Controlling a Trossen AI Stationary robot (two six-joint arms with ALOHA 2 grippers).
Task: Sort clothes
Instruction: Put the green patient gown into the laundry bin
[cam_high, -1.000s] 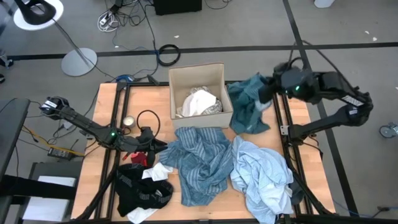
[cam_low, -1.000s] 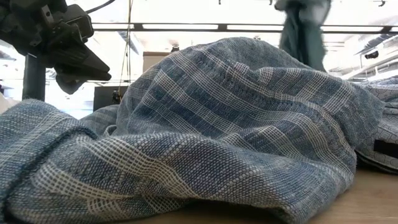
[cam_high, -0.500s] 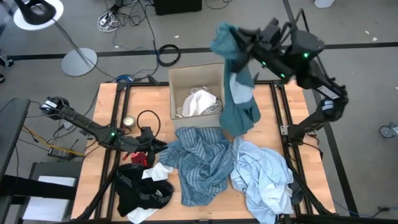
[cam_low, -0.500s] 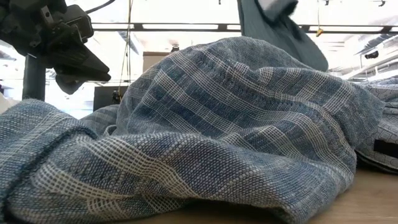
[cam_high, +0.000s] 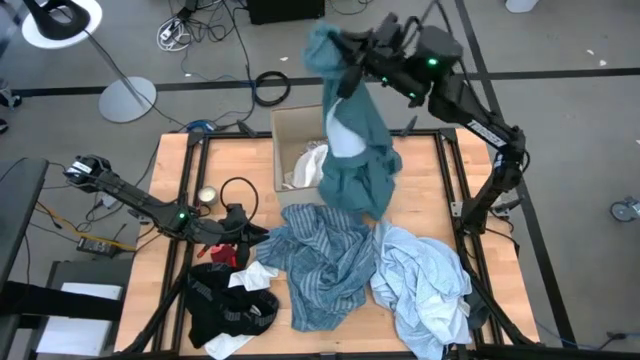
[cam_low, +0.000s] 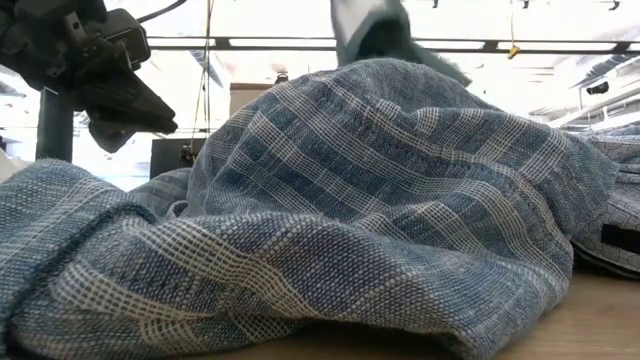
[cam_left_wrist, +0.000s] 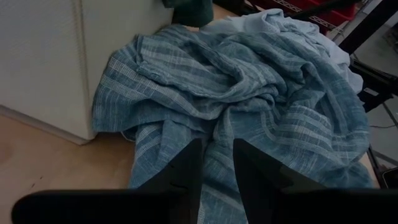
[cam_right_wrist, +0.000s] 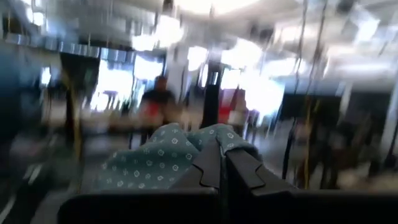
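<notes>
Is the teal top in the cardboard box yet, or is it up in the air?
Up in the air. The right gripper holds the teal top, which hangs over the tan cardboard box.

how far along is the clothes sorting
Early on. A white piece already lies in the cardboard box. In hand: the right gripper holds the teal top up above the box. Left on the table: striped shirt, pale blue shirt, black piece. The left gripper waits beside them.

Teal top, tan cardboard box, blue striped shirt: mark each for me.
teal top (cam_high: 358, 150), high view, on the hanging body.
tan cardboard box (cam_high: 292, 129), high view, on its bare inner wall.
blue striped shirt (cam_high: 322, 255), high view, on the middle of the crumpled cloth.
</notes>
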